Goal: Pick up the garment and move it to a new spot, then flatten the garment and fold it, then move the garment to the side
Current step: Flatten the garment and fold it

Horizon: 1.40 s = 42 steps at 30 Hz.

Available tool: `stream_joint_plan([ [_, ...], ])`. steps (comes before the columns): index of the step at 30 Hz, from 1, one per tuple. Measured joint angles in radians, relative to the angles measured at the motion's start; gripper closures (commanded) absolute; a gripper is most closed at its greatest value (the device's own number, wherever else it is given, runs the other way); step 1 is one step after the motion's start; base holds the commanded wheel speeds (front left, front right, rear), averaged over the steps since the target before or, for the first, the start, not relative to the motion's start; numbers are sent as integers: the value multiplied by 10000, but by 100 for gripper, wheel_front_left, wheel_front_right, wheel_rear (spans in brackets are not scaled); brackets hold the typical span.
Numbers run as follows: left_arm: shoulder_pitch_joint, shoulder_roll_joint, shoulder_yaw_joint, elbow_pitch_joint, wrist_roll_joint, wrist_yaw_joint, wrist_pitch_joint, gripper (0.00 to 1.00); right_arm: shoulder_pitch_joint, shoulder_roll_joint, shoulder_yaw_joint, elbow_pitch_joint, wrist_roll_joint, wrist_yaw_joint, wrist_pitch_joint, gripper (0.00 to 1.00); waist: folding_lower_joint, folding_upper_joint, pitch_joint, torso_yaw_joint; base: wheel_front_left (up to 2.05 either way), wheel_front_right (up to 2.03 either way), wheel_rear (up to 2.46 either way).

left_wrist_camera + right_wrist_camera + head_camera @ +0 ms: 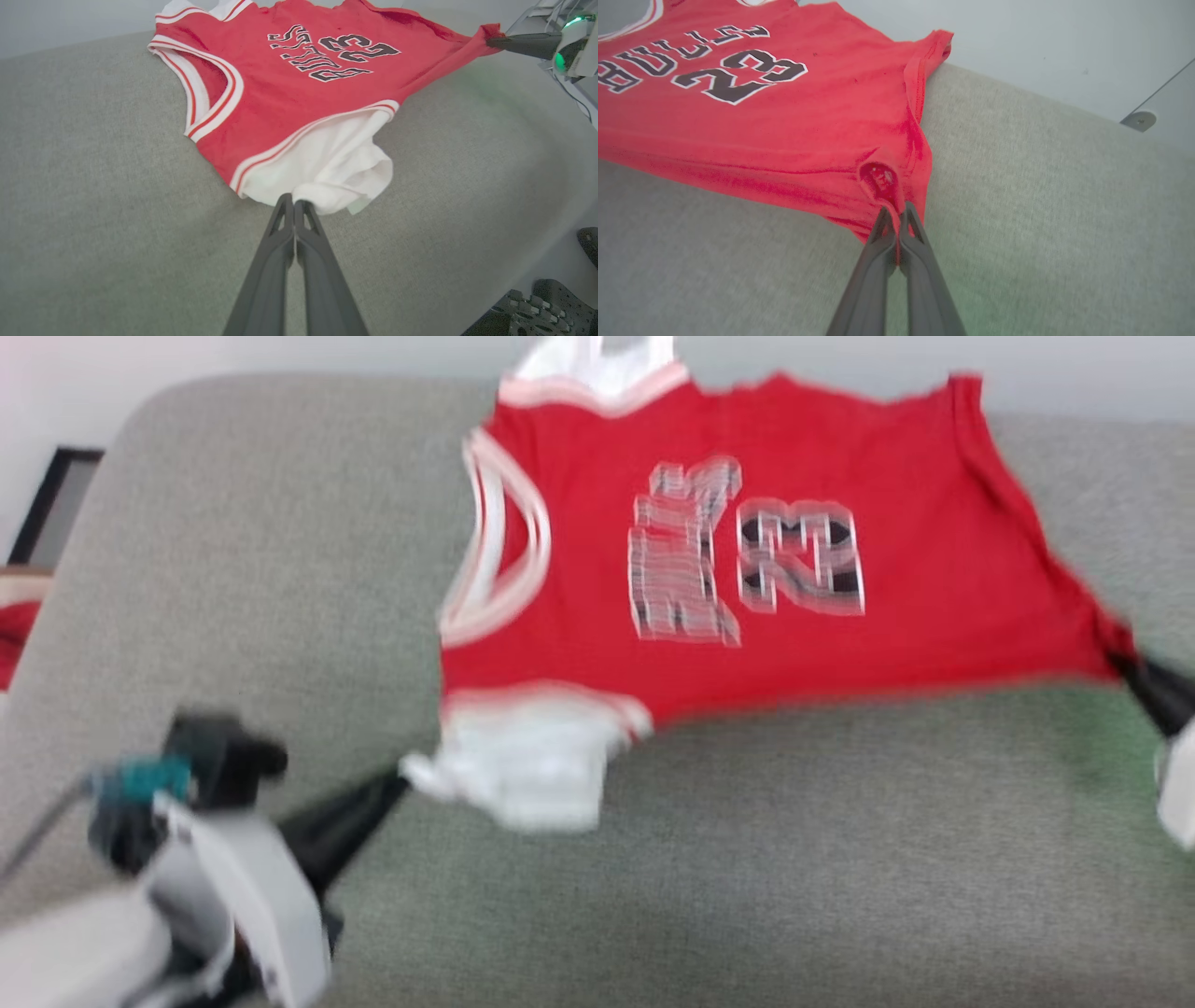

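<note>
The garment (775,476) spreads lettering-up over the far half of the grey cushion (747,859). The left gripper (294,201) is clamped on its white sleeve (336,163) and the right gripper (896,215) on its red hem corner (920,154), with the cloth taut between them.

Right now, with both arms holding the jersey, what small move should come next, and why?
Probably lower both arms together, keeping the stretch, so the garment settles flat on the grey cushion. The left fingers pinch its white sleeve and the right fingers its red hem corner; the near edge between them looks taut and slightly lifted.
</note>
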Motion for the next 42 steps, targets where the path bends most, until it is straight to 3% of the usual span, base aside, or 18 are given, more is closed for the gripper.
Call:
stream_joint_plan([
  [3,1086,274,-6,-594,-198,639,-359,100,1329,-203,-533,-625,127,0,303,100,0,0,-296,-66,0,0,0],
  [4,1765,405,-12,-913,-397,1034,-529,100,2197,-270,-775,-1120,199,0,614,100,0,0,-438,-97,0,0,0],
  [12,3693,443,-17,-1689,-1108,1923,-1131,100,4811,-213,-2015,-2504,479,0,1570,100,0,0,-585,-131,0,0,0],
  [19,4434,487,27,-2197,-1361,2360,-1400,100,6482,192,-3310,-3707,449,-2,2447,100,0,0,-501,-178,0,0,0],
  [26,3579,1262,410,-2803,-662,2606,-907,100,6576,798,-4167,-4638,-25,-2,3198,100,0,0,-365,-406,0,0,0],
  [30,2619,1638,729,-2953,-65,2489,-107,100,5932,1208,-4546,-4897,-362,-2,3614,100,0,0,-257,-570,0,0,0],
  [34,1357,1647,1143,-2598,610,1916,899,100,5104,1582,-4732,-4911,-763,-2,4048,100,0,0,-85,-684,0,0,0],
  [42,-853,299,1607,-186,1218,-52,2426,100,3196,2215,-4738,-4276,-1553,-2,4677,100,1,0,410,-896,0,0,0],
])
